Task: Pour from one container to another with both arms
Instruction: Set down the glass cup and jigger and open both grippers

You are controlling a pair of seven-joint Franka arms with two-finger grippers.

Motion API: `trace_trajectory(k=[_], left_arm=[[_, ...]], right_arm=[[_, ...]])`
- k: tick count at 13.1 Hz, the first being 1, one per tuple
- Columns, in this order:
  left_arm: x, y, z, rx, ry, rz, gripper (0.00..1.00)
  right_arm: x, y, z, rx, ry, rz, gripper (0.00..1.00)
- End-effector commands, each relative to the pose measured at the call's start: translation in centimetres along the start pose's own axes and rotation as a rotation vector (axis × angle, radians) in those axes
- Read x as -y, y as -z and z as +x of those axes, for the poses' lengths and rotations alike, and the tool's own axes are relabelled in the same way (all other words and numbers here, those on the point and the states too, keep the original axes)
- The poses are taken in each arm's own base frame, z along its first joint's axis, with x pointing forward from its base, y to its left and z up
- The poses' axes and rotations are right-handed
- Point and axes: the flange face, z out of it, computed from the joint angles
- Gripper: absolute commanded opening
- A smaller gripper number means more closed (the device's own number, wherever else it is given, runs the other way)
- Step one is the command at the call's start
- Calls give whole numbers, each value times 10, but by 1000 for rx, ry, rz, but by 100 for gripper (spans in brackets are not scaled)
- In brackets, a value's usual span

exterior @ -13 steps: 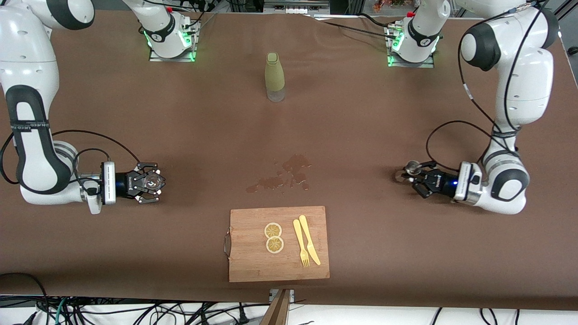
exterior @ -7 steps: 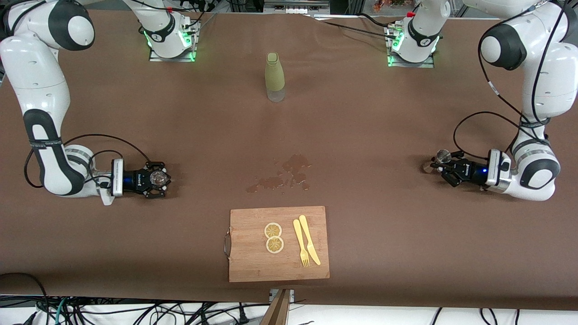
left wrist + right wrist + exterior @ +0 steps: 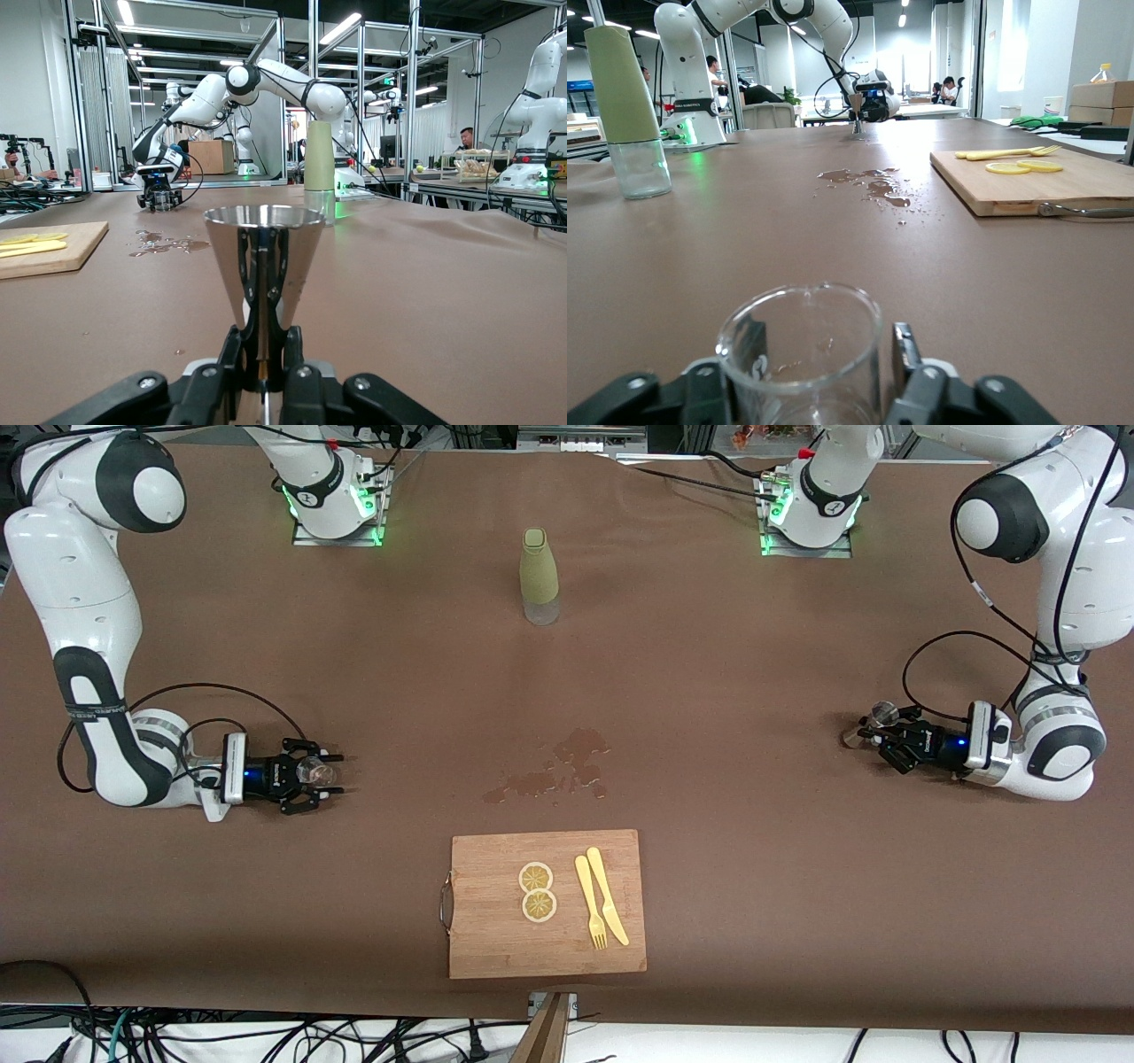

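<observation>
brown cloth-covered table [image 3: 709, 691], spanning the whole front view, with both white jointed robot arms bent low at its two ends.

right white robot arm [image 3: 84, 629], folded down near the table's edge at its own end; right gripper [image 3: 321, 775] low at the tabletop, fingers [image 3: 908, 359] opening around a small clear glass beaker [image 3: 308, 772], upright, apparently resting on the table, empty but for a few droplets.

left white robot arm [image 3: 1059, 620], folded likewise near the edge at the left arm's end; left gripper [image 3: 881, 731] low at the tabletop, fingers [image 3: 288, 354] clamped on the narrow base of a polished metal conical measuring cup [image 3: 881, 713], upright, mouth upward.

rectangular wooden cutting board [image 3: 478, 939] with a metal handle, lying close to the middle of the table edge nearest the front camera.

tall olive-green bottle with a clear base [image 3: 539, 576], upright near the middle of the table edge where the arm bases are bolted.

dark wet spill patch [image 3: 558, 771] at the table's centre, between bottle and board, closer to the board.

yellow plastic knife [image 3: 607, 895] and yellow plastic fork [image 3: 589, 903], side by side on the board.

two round lemon slices [image 3: 537, 891], touching, on the board beside the fork.
</observation>
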Motion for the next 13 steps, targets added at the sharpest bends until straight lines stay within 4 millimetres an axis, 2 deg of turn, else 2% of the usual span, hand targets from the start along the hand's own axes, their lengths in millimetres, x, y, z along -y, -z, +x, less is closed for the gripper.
trace_trajectory(k=[1,4,5,7,9,10,11,13], left_arm=[[-10,-2,-5,10,-66,-28,0],[-11,1,-12,36,-60,-14,0],[-11,0,-13,37,-59,-15,0],[-12,0,-21,49,-52,-9,0],[-14,-1,-26,47,-39,-9,0],[-13,0,-25,52,-24,-10,26],[-10,3,-23,66,9,-6,99],[4,14,-7,113,104,-1,100]], right_arm=[[7,21,0,4,8,7,100],[15,63,15,68,-43,19,100],[17,81,28,122,-77,35,100],[16,110,68,216,-163,44,100],[13,129,109,313,-285,37,100],[12,137,131,364,-356,26,100],[11,145,156,423,-432,9,100],[15,151,192,477,-594,-5,100]])
